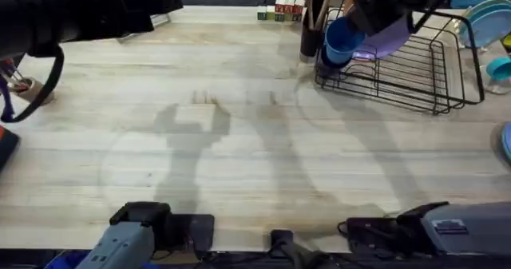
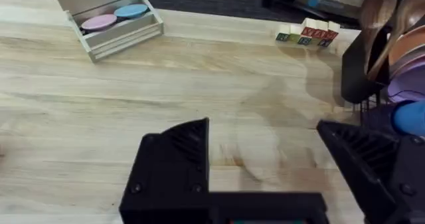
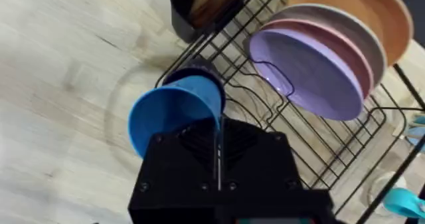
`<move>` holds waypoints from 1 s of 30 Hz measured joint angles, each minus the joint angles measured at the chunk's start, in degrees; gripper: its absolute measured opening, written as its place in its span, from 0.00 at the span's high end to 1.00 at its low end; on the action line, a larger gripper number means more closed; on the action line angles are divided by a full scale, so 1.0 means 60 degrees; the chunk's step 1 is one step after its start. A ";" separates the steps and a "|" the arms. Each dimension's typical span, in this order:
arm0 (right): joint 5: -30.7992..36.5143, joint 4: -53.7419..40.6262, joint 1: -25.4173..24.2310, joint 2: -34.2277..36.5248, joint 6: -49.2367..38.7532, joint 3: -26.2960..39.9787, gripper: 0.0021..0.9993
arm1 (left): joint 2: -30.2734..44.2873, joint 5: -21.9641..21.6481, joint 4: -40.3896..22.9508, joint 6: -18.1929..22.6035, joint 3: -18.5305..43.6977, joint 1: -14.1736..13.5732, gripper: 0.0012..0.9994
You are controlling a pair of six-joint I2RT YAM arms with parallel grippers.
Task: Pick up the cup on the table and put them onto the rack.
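Right gripper (image 3: 216, 147) was clamped on the rim of the cup (image 3: 174, 112), holding it tilted above the rack (image 1: 415, 69) at its near-left corner, about 1 o'clock on the table (image 1: 239, 141). Left gripper (image 2: 265, 164) was spread wide, empty, above bare table.

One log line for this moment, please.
right gripper: shut on cup | cup: tilted over rack edge | left gripper: open, over table
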 joint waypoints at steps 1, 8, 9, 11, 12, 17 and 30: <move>-0.0002 0.0003 0.0000 0.0084 0.0000 0.0000 0.97 | 0.0000 0.0000 -0.0002 0.0000 0.0000 0.0000 0.01; 0.0000 0.0045 0.0000 0.0852 0.0000 0.0001 0.97 | 0.0000 0.0000 -0.0004 0.0000 0.0000 0.0000 0.01; 0.0000 0.0051 0.0000 0.0929 0.0000 0.0003 0.97 | 0.0001 0.0000 -0.0004 0.0000 0.0000 0.0000 0.01; 0.0009 0.0065 -0.0005 0.1059 0.0000 0.0000 0.97 | 0.0000 0.0000 -0.0004 0.0000 0.0000 0.0000 0.01; 0.0008 0.0072 -0.0017 0.1090 0.0000 0.0000 0.97 | 0.0000 0.0000 -0.0004 0.0000 0.0000 0.0000 0.01; 0.0006 0.0069 -0.0036 0.1093 0.0014 0.0002 0.93 | 0.0000 0.0000 -0.0004 0.0000 0.0000 0.0000 0.01; 0.0004 -0.0732 -0.0036 -0.0178 -0.0033 0.0435 0.00 | 0.0000 0.0000 -0.0010 0.0000 0.0000 0.0000 0.01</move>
